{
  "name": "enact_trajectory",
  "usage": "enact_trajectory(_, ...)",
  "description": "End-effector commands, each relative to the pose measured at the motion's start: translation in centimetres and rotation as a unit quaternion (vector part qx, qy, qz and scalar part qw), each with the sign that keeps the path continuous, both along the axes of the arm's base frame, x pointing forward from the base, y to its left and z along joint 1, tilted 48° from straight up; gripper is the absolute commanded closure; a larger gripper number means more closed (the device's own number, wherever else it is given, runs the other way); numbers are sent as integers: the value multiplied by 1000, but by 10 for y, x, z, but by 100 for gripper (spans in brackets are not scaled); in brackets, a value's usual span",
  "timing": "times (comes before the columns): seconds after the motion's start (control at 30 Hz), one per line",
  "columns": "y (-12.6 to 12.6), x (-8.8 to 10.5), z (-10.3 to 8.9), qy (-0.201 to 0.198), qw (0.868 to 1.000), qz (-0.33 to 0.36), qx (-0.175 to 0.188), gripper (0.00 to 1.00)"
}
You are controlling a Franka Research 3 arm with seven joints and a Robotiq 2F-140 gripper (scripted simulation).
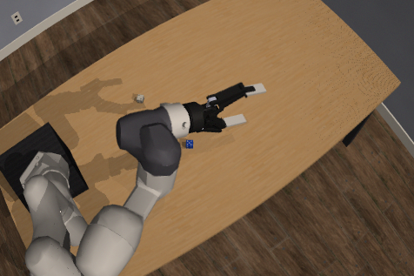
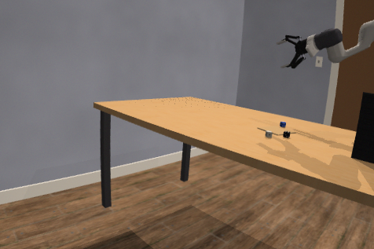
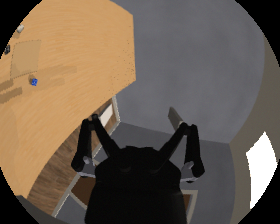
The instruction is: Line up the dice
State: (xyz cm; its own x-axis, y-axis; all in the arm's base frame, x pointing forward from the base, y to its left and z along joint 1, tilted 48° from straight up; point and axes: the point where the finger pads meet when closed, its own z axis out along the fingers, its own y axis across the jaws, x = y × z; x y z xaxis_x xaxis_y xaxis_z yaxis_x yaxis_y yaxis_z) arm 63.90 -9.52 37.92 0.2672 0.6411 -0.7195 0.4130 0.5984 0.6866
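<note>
Fingers spread wide around nothing, you have the blue die well below them on the desk, just beside the mat

From my screens I list: table top, honey-tan with fine wood grain. One die, blue, pale pips, lower centre from above. One die, whitish, upper left in the wrist view. One die, black, right of centre in the exterior view. Mat, tan, close to the wood's own tone, darker edging, upper left. Floor, brown planks, streaked. Walls, grey-blue. Gripper, black, pale grey pads.
</note>
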Motion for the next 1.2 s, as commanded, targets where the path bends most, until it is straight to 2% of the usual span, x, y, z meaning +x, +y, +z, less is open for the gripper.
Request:
enact_trajectory(0.0, 0, 0, 0, 0, 1000, 0, 0, 0)
enact_trajectory(0.57, 0, 0, 0, 0, 1000, -1, 1, 0)
enact_trajectory(0.63, -6, 2, -4, -7, 1000, -17, 22, 0)
enact_trajectory(0.7, -20, 5, -15, -24, 995, -63, 76, 0)
enact_trajectory(1.03, -47, 4, -43, -57, 971, -157, 172, 0)
enact_trajectory(1.13, -47, 4, -43, -57, 970, -159, 174, 0)
enact_trajectory(1.17, -54, 2, -53, -66, 960, -187, 199, 0)
